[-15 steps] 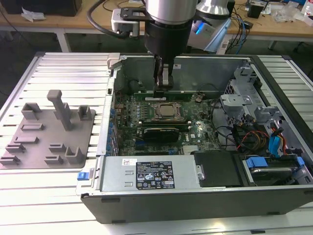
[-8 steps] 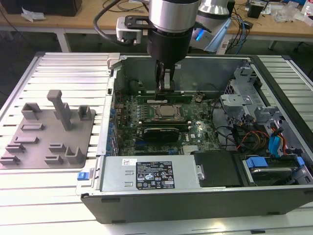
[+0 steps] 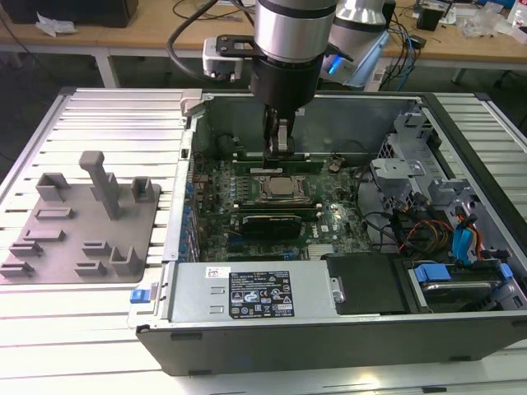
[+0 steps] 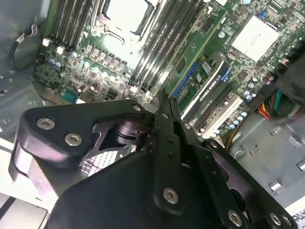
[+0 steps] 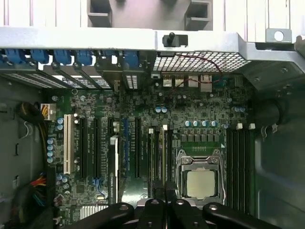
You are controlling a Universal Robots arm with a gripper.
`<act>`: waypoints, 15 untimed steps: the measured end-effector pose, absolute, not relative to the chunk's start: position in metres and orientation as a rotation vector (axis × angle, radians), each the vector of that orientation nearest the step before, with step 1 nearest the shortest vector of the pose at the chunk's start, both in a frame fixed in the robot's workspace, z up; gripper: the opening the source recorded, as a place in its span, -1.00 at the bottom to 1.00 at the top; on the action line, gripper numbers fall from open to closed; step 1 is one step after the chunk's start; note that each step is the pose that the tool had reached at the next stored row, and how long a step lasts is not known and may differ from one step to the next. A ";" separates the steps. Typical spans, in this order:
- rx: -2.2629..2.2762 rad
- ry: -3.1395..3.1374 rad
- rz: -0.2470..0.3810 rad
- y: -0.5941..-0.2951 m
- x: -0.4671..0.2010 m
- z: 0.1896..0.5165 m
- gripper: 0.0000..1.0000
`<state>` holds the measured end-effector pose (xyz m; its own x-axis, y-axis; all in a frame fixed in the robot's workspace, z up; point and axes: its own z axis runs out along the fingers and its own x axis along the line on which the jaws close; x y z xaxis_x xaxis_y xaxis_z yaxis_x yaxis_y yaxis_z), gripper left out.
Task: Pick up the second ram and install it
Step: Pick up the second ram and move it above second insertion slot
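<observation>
Second ram [image 3: 251,156], a thin green stick, appears in the exterior view to hang from the gripper's fingers over the memory slots on the near side of the processor socket [image 3: 278,188].

An open computer case [image 3: 329,346] lies flat on a slatted metal table [image 3: 107,329], with its main board [image 3: 329,218] exposed. The robot arm [image 3: 284,41] stands upright over the middle of the case. Its wrist points straight down at the board.

A grey tray [image 3: 82,218] with upright posts sits on the table just beside the case, on the exterior view's left. No green stick stands in it, so the pick-up looks finished.

The gripper [image 3: 278,148] hangs low inside the case. In both wrist views its fingers [image 5: 157,205] are pressed together [image 4: 164,102] with no gap showing. They pinch the stick's top edge.

By that reading the work is at the lining-up stage, before seating. The stick is still above the slot, not yet pushed home with its end clips latched.
</observation>
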<state>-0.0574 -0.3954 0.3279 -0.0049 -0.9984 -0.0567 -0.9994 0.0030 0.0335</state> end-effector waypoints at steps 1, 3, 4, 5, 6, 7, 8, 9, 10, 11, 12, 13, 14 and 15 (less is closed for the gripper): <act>-2.204 2.213 0.100 -0.394 -0.057 0.327 -0.82; -2.204 2.213 0.099 -0.387 -0.056 0.324 -0.82; -2.204 2.213 0.100 -0.384 -0.055 0.322 -0.82; -2.205 2.213 0.099 -0.382 -0.055 0.319 -0.82; -2.205 2.213 0.099 -0.381 -0.054 0.317 -0.82; -2.205 2.213 0.099 -0.380 -0.054 0.314 -0.82; -2.204 2.213 0.099 -0.379 -0.053 0.313 -0.82; -2.205 2.213 0.099 -0.377 -0.053 0.309 -0.82; -2.205 2.213 0.099 -0.376 -0.052 0.308 -0.82; -2.205 2.213 0.099 -0.376 -0.052 0.306 -0.82; -2.205 2.214 0.098 -0.375 -0.052 0.304 -0.82; -2.205 2.214 0.098 -0.374 -0.052 0.303 -0.82; -2.206 2.214 0.097 -0.372 -0.051 0.299 -0.82; -2.206 2.215 0.095 -0.372 -0.051 0.297 -0.82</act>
